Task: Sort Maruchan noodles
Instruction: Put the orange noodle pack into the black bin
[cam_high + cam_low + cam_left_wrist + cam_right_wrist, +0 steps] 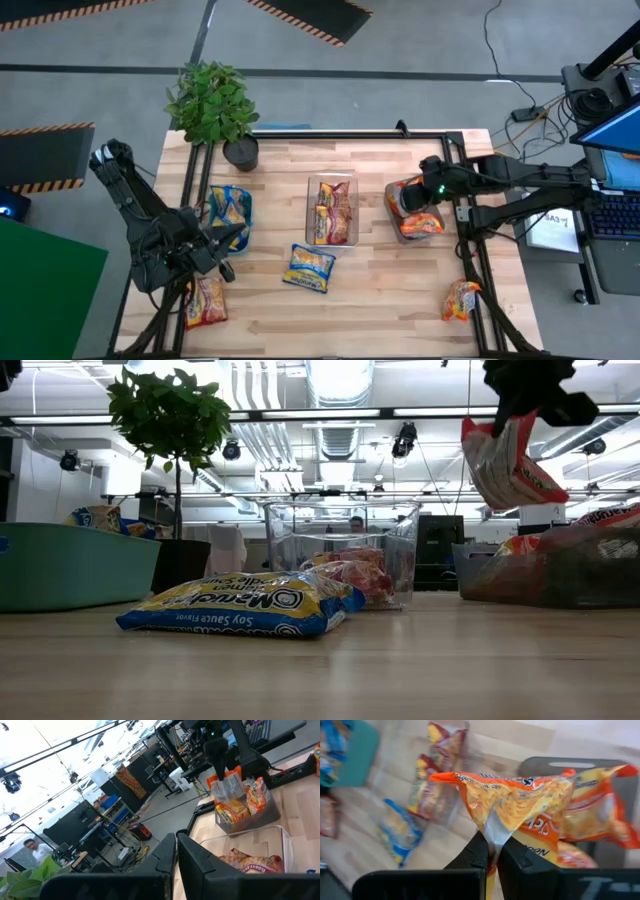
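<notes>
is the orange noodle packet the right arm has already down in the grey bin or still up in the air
In the air. The right claw is shut on the orange packet, which in the low view hangs above the grey bin.

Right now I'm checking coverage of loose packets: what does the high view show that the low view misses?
Only the high view shows the left gripper, shut and empty, and two loose packets: a maroon-edged packet and an orange packet. Only the low view shows the room's ceiling lights. Both show the blue packet, the clear bin and the right gripper holding an orange-edged packet.
</notes>
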`<action>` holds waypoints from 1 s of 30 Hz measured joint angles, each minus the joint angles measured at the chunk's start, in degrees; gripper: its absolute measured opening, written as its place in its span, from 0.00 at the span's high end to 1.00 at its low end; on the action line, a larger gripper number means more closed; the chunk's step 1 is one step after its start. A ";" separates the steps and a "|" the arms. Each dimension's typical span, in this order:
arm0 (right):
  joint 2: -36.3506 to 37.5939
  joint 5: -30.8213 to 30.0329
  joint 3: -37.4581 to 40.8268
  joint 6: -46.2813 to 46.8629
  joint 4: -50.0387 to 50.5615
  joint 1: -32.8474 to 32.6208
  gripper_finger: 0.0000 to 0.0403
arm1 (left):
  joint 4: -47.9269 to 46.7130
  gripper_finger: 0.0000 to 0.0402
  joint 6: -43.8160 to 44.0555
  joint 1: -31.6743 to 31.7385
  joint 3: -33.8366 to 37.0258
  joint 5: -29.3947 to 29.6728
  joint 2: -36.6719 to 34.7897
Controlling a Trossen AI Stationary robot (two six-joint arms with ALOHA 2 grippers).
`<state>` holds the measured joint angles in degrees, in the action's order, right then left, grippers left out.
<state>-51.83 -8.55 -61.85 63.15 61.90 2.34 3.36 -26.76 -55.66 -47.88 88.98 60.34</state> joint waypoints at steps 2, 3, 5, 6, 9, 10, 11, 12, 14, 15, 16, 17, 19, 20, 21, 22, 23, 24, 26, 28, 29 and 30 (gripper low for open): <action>-0.10 0.83 0.44 -1.62 0.10 2.00 0.97 | 0.00 1.00 0.00 0.00 0.00 -0.01 0.00; -0.31 1.24 0.71 -2.45 -0.30 2.79 0.97 | 0.00 1.00 0.00 0.00 0.00 0.01 0.00; -0.80 2.08 1.29 -3.63 -1.42 3.92 0.97 | 0.00 1.00 0.00 0.00 0.00 -0.01 0.00; -1.22 2.59 1.74 -4.24 -2.06 4.34 0.97 | 0.00 1.00 0.00 0.00 0.00 -0.01 0.00; -2.31 4.19 3.94 -5.33 -5.30 4.90 0.97 | -0.02 1.00 0.00 0.00 0.00 0.01 0.00; -2.66 4.81 4.80 -5.49 -6.73 4.95 0.97 | 0.00 1.00 0.00 0.00 0.00 0.00 0.00; -3.00 5.53 5.75 -5.74 -8.39 4.95 0.97 | -0.01 1.00 0.00 0.00 0.00 0.00 0.00; -3.44 5.83 6.68 -5.97 -9.94 4.95 0.97 | -0.01 1.00 0.00 0.00 0.00 -0.01 0.00; -4.17 6.07 8.42 -6.21 -12.42 4.96 0.97 | -0.01 1.00 0.00 0.00 0.00 -0.01 0.00; -4.67 6.04 9.14 -6.31 -12.94 4.99 0.97 | -0.02 1.00 0.00 0.00 0.00 -0.01 0.00; -5.05 6.07 9.67 -6.76 -13.06 5.12 0.97 | 0.00 1.00 0.00 0.00 0.00 -0.01 0.00; -5.45 6.04 10.17 -7.21 -13.03 5.36 0.97 | -0.01 1.00 0.00 0.00 0.00 0.00 0.00; -6.05 5.90 11.23 -7.75 -13.09 5.73 0.97 | -0.02 1.00 0.00 0.00 0.00 0.00 0.00; -6.32 5.51 11.71 -7.78 -13.11 5.92 0.97 | 0.00 1.00 0.00 0.00 0.00 0.00 0.00; -6.53 4.63 12.24 -7.83 -13.16 6.18 0.97 | -0.02 1.00 0.00 0.00 0.00 0.00 0.01; -6.70 3.39 12.66 -7.89 -13.03 6.34 0.97 | 0.00 1.00 0.00 0.00 0.00 -0.01 0.01; -6.88 2.03 12.93 -7.91 -12.93 6.47 0.97 | 0.00 1.00 0.00 0.00 0.00 0.01 0.02; -6.98 0.74 13.12 -7.98 -12.93 6.64 0.97 | -0.02 1.00 0.00 0.00 0.00 -0.01 0.02; -7.17 -1.28 13.16 -9.05 -12.84 6.98 0.97 | 0.00 1.00 0.02 0.00 0.00 -0.01 0.00; -7.21 -2.02 12.91 -10.43 -12.56 7.50 0.97 | -0.02 1.00 0.00 0.00 0.00 -0.01 0.02; -7.21 -2.02 12.77 -10.99 -12.52 7.84 0.97 | -0.01 1.00 0.00 0.00 0.00 -0.01 0.02; -7.19 -2.04 12.73 -11.38 -12.50 8.16 0.97 | -0.02 1.00 0.01 0.00 0.00 0.00 0.01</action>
<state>-59.03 -10.59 -49.12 51.78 49.41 10.50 3.34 -26.76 -55.66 -47.88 88.97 60.34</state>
